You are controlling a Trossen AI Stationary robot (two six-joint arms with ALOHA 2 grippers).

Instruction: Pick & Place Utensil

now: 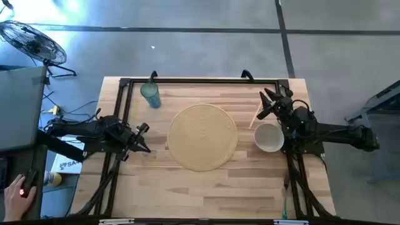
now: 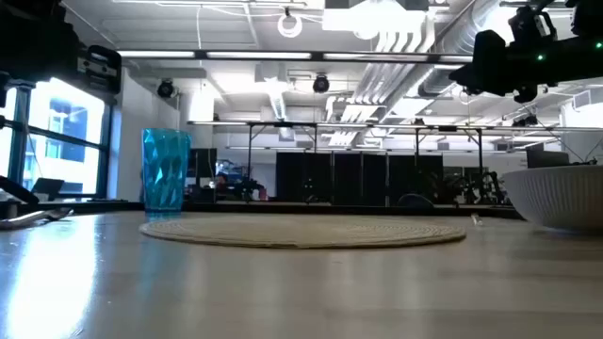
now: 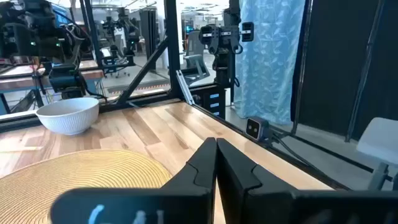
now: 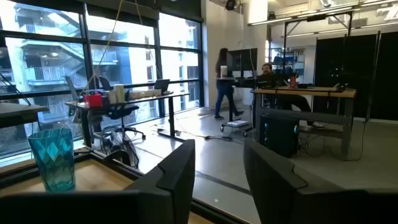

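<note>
A thin light wooden utensil (image 1: 255, 117) lies flat on the table between the round woven placemat (image 1: 203, 137) and the white bowl (image 1: 269, 137). A blue tumbler (image 1: 150, 95) stands near the far edge. My right gripper (image 4: 217, 168) is open and raised above the table by the utensil's far end (image 1: 267, 100), touching nothing. My left gripper (image 3: 216, 162) is shut and empty. It hovers at the placemat's left side (image 1: 146, 139), pointing toward the bowl (image 3: 68, 115).
A black frame (image 1: 125, 84) runs along the table's far and side edges. Bare wood lies toward the near edge (image 1: 206, 194). In the low view a small flat object (image 2: 33, 217) lies at the table's left. A person's hand (image 1: 15, 190) shows beyond the left edge.
</note>
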